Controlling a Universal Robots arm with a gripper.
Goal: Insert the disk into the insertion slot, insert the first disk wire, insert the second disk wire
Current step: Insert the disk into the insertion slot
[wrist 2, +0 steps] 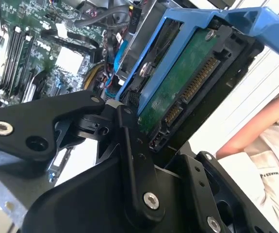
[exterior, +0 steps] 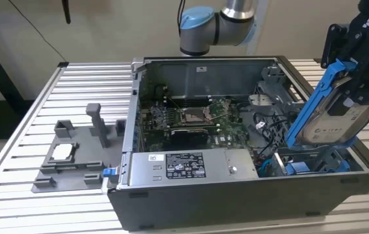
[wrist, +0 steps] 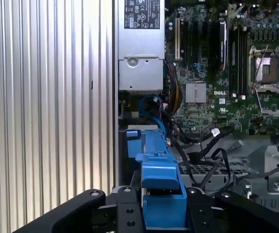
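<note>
Jaws clamping disk (exterior: pixel 338 123), long axis steeply tilted

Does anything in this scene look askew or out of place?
Yes: the disk hangs steeply tilted in the claw, above the insertion slot of the computer case, not seated in it. Nothing looks damaged or spilled.

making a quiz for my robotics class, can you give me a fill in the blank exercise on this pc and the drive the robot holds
1. The hand is shut on the disk, which is clipped in a ____ plastic frame.
2. In the exterior view the disk hangs tilted ____ the slot, not inside it.
3. The grey tray stands on the table on the exterior view's ____ of the computer case.

Missing words: blue; above; left
</note>
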